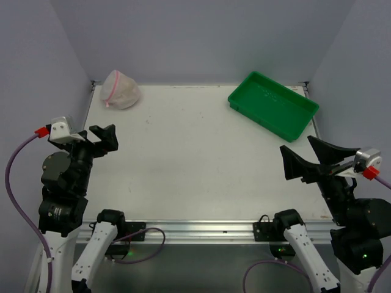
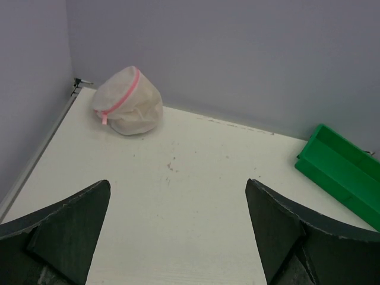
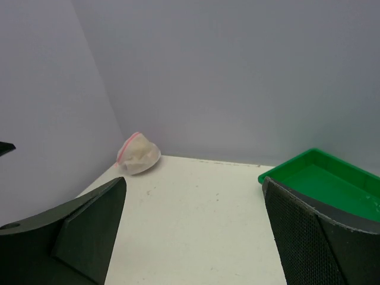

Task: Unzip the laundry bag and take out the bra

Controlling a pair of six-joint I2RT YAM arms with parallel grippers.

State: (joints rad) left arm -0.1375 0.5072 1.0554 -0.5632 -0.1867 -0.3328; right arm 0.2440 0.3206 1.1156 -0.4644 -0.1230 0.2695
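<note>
From above, the laundry bag [image 1: 120, 89] sits at the far left corner of the surface [image 1: 195, 159], close to the walls and well apart from both arms. The left claw [image 1: 98, 139] hangs wide open and empty over the near left edge. The right claw [image 1: 311, 157] is likewise spread wide and holds nothing at the near right. The corner is the main risk: a reach from the left will likely push the light bag against the wall or roll it, hiding the zip. In the left wrist view the pink zip trim [image 2: 122, 98] runs over the top of the bag, with a small pink tab [image 2: 104, 116], probably the pull, at its near left end. The tab is thin, so a pinch may slip off it, and pulling with one claw alone would probably drag the whole bag rather than open it. In the right wrist view the bag lies far off to the left, a long stretch for that arm, and the green tray [image 3: 320, 178] lies near the right finger and could be knocked. Counted: one bag, one trim, one tab, one tray, two claws; the bra shows only as pale bulk inside.
</note>
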